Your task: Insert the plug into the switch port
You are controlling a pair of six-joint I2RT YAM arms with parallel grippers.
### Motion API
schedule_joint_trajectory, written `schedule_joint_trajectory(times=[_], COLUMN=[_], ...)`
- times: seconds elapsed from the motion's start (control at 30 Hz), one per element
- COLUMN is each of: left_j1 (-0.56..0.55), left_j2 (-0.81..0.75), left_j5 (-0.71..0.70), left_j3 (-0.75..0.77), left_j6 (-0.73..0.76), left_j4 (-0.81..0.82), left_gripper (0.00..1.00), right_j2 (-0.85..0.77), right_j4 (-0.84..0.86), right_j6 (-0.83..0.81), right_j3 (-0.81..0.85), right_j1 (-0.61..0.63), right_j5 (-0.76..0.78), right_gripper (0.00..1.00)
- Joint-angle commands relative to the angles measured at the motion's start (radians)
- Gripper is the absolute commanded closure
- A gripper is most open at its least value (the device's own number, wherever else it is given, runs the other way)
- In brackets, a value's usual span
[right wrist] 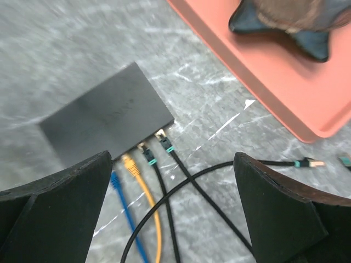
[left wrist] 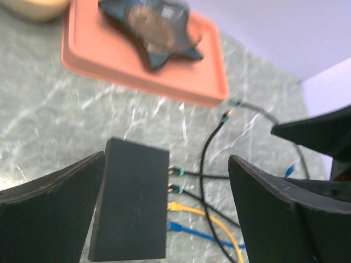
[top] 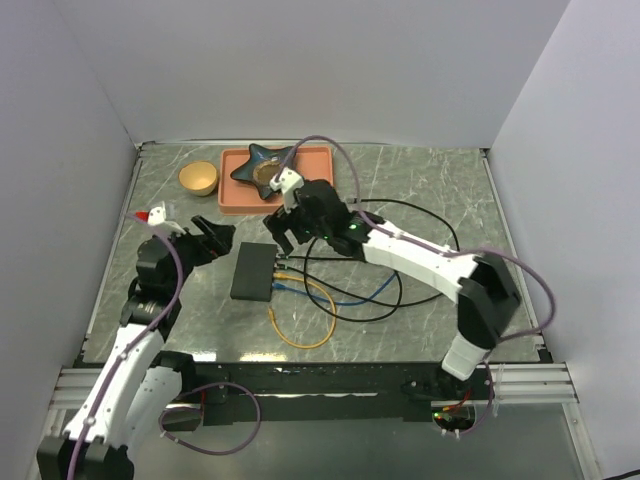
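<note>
Switch port [top: 252, 272]: flat on table [top: 420, 190], socket side toward right hand [right wrist: 173, 156], presumably for feeding; four plugs [right wrist: 129, 163] seated. Left hand [left wrist: 167, 159], right hand: both spread wide, empty, flanking it. Spare plug [right wrist: 307, 162]: loose beside tray [right wrist: 263, 82].

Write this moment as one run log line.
left gripper: open | right gripper: open | switch port: four plugs in | nothing held
</note>
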Motion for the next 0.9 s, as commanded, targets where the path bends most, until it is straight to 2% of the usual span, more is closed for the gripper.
schedule_joint_trajectory(times=[0.0,0.03,0.2,0.5,0.87], left_j1=[0.001,0.001,0.001,0.001,0.001], left_j2=[-0.135,-0.153,-0.227,-0.272,-0.278], left_j5=[-0.043,-0.043,-0.072,-0.09,-0.078], left_j3=[0.056,0.06,0.089,0.075,0.053], left_j6=[-0.001,-0.007,-0.021,-0.05,-0.047], left_j4=[-0.088,-0.086,-0.114,-0.111,-0.086], left_gripper=[0.01,0.03,0.04,0.04,0.04], right_j2=[-0.17,-0.193,-0.354,-0.577,-0.606], right_j4=[0.04,0.043,0.069,0.123,0.117], right_j6=[0.05,0.055,0.082,0.117,0.122], right_j3=[-0.07,-0.087,-0.215,-0.407,-0.409], right_j1=[0.014,0.015,0.027,0.032,0.033], right_j5=[-0.032,-0.039,-0.053,0.07,0.075], right_gripper=[0.01,0.01,0.01,0.01,0.01])
